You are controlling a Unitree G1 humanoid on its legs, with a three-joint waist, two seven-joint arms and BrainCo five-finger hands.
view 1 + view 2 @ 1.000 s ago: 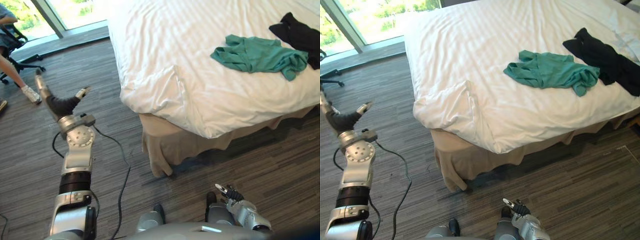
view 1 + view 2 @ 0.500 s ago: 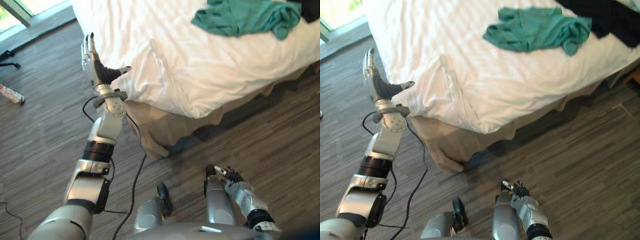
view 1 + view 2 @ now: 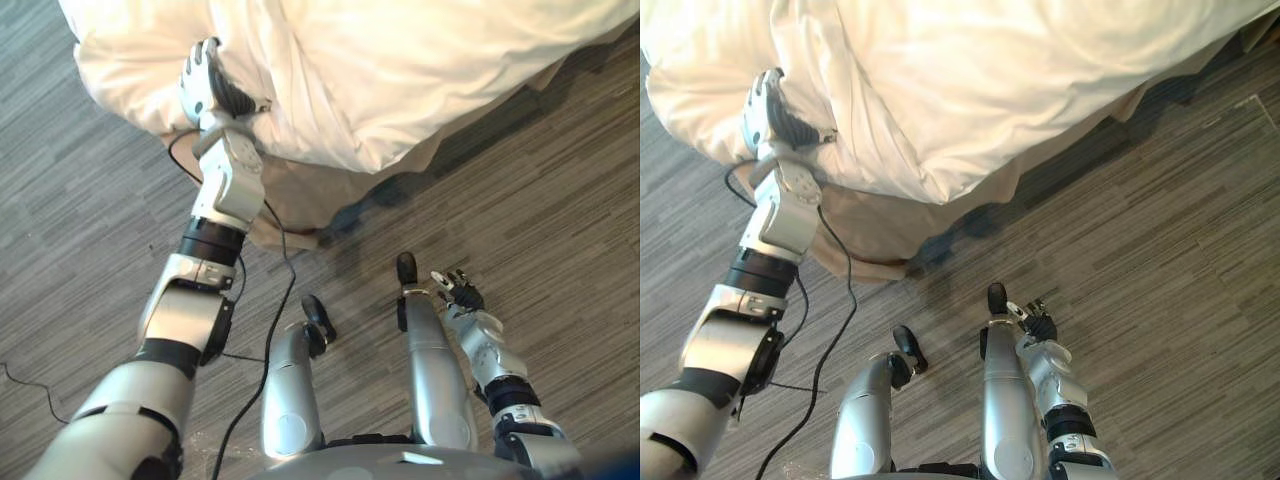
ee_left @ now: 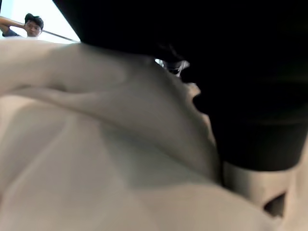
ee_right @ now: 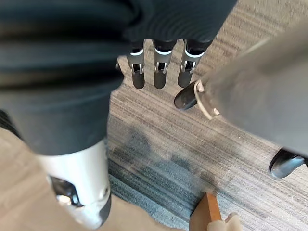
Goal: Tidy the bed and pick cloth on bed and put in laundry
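The bed's white duvet (image 3: 380, 70) hangs over the near corner, with a beige bed skirt (image 3: 300, 200) below it. My left hand (image 3: 207, 88) is raised against the duvet's corner fold. Its fingers are straight and lie on the white cloth, and the thumb points toward the bed. Up close, the duvet (image 4: 96, 144) lies right by the hand's dark cover. My right hand (image 3: 462, 292) hangs low beside my leg, above the floor. Its fingers (image 5: 160, 72) are relaxed and hold nothing.
Grey wood-pattern floor (image 3: 560, 200) runs around the bed's corner, with room to the right. A brown wooden bed foot (image 5: 204, 211) shows under the skirt. A person (image 4: 29, 26) is far off by the bright window.
The camera has tilted down, so the bed's top with the green cloth has left the picture. My left hand has moved from beside the duvet's corner onto it. The right hand stays low.
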